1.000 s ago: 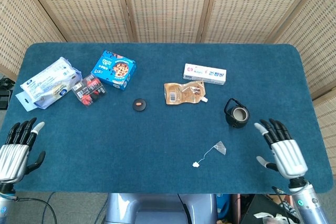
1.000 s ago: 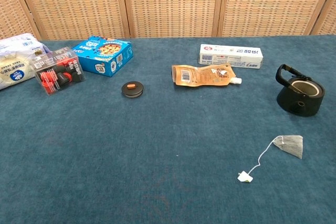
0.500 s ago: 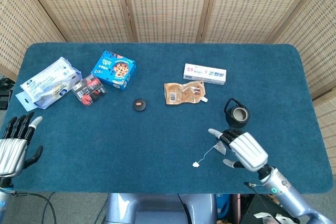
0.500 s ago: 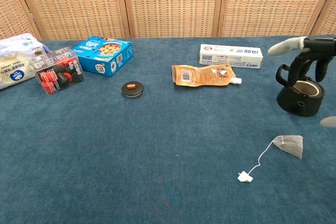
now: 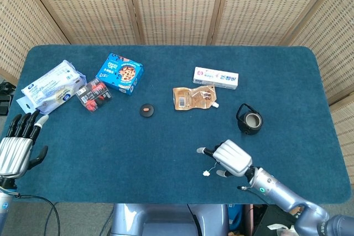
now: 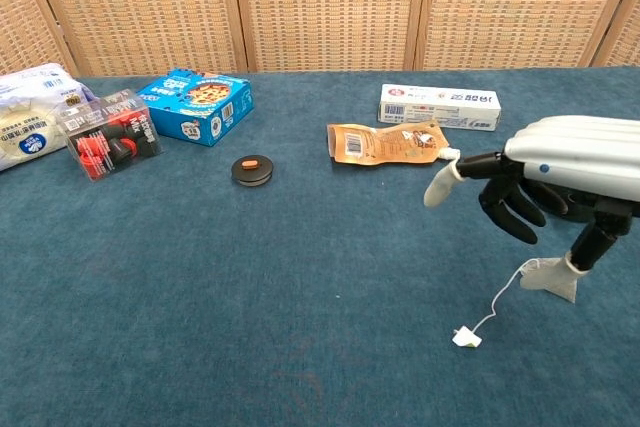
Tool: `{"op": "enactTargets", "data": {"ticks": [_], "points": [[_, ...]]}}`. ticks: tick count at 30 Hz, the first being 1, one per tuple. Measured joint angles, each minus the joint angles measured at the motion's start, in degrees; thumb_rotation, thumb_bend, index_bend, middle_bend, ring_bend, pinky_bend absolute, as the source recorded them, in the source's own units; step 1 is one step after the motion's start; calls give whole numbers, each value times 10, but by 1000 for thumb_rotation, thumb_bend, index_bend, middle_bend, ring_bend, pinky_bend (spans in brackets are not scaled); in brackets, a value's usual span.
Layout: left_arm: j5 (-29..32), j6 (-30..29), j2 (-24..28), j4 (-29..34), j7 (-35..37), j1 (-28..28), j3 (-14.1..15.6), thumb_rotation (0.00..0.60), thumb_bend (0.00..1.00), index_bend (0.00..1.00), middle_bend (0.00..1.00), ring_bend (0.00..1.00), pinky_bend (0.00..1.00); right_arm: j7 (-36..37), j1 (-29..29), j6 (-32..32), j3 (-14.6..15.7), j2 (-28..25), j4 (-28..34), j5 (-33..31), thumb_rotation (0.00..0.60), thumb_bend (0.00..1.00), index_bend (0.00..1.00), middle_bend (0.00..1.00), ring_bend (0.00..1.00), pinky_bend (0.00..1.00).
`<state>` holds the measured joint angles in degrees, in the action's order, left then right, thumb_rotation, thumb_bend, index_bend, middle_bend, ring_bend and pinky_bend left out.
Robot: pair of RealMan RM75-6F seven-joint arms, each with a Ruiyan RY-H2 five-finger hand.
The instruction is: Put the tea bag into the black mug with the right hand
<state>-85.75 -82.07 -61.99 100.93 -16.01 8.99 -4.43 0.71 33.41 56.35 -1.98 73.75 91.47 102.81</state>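
The tea bag (image 6: 556, 280) lies on the blue table cloth, its string running to a white tag (image 6: 466, 338) (image 5: 206, 173). My right hand (image 6: 560, 175) (image 5: 229, 158) hovers right over it with fingers apart and pointing down. The thumb tip (image 6: 583, 250) touches the bag's top. In the head view the hand hides the bag. The black mug (image 5: 250, 120) stands upright just behind and to the right of the hand; in the chest view the hand covers it. My left hand (image 5: 16, 146) hovers at the table's near left edge, fingers extended, holding nothing.
Behind the mug lie a white toothpaste box (image 5: 215, 77) and an orange pouch (image 5: 193, 98). A small black lid (image 5: 146, 110) sits mid-table. A blue snack box (image 5: 119, 73), a red-black pack (image 5: 93, 93) and a white tissue pack (image 5: 48, 88) lie at the far left.
My right hand has swept in from the right edge to the left and now sits over the tea bag, blocking the mug in the chest view. The left hand has barely moved.
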Motion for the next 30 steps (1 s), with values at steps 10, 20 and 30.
{"op": "enactTargets", "data": {"ticks": [10,20,30], "points": [[8,6,-1,2,-7,6,0,600,411,72,0,0,0,-22,16,-17,19,36,-46,-14,600,281,351,836,781,856],[10,9,-5,-1,-7,10,2,600,410,72,0,0,0,-34,28,-28,37,61,-72,-22,600,290,432,880,838,914],[13,10,-9,-9,-1,11,4,600,410,72,0,0,0,-51,34,-39,47,78,-85,-37,600,314,512,901,861,935]]}}
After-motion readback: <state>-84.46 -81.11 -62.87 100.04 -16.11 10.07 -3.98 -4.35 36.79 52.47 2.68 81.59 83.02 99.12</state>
